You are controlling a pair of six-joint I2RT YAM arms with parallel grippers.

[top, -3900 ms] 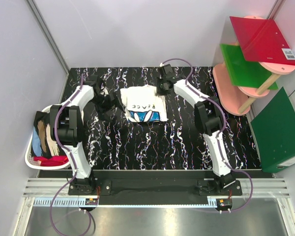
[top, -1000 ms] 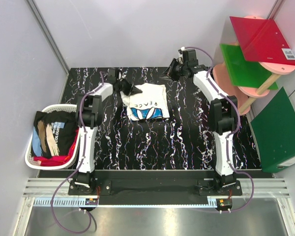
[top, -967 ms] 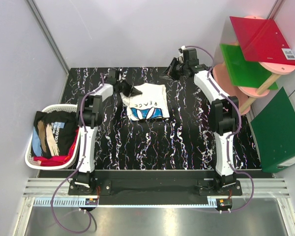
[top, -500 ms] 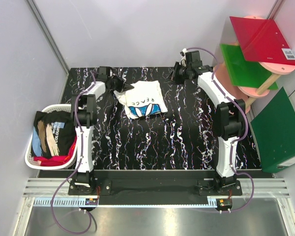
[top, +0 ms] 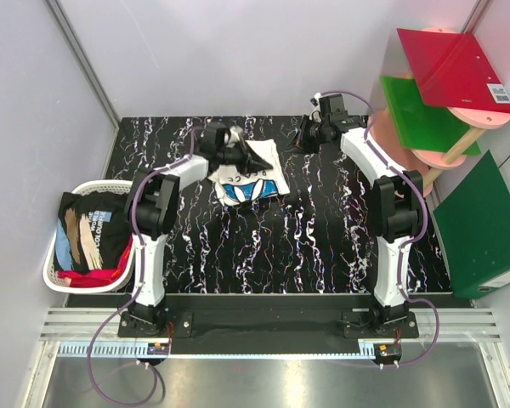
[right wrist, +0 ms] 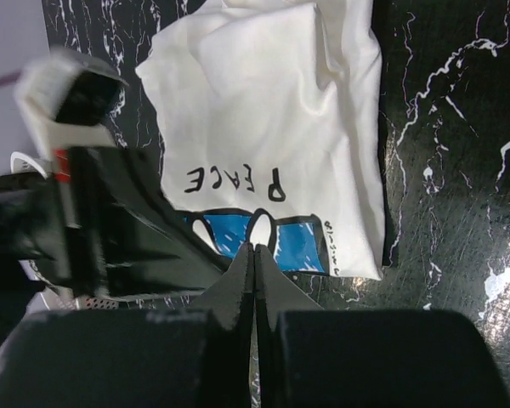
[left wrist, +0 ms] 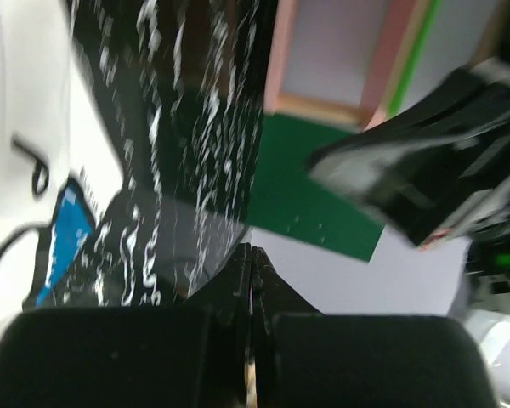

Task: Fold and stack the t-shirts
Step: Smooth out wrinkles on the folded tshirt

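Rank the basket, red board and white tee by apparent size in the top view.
1. basket
2. red board
3. white tee
The board sits raised, nearer the camera, so its rank is unsure.

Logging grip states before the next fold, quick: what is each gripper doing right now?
Left gripper: closed, holding nothing.
Right gripper: closed, holding nothing.

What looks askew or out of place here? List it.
The folded cream t-shirt lies skewed on the table, its top layers bunched unevenly in the right wrist view. The other t-shirts sit heaped unfolded in the basket. Nothing looks spilled or damaged.
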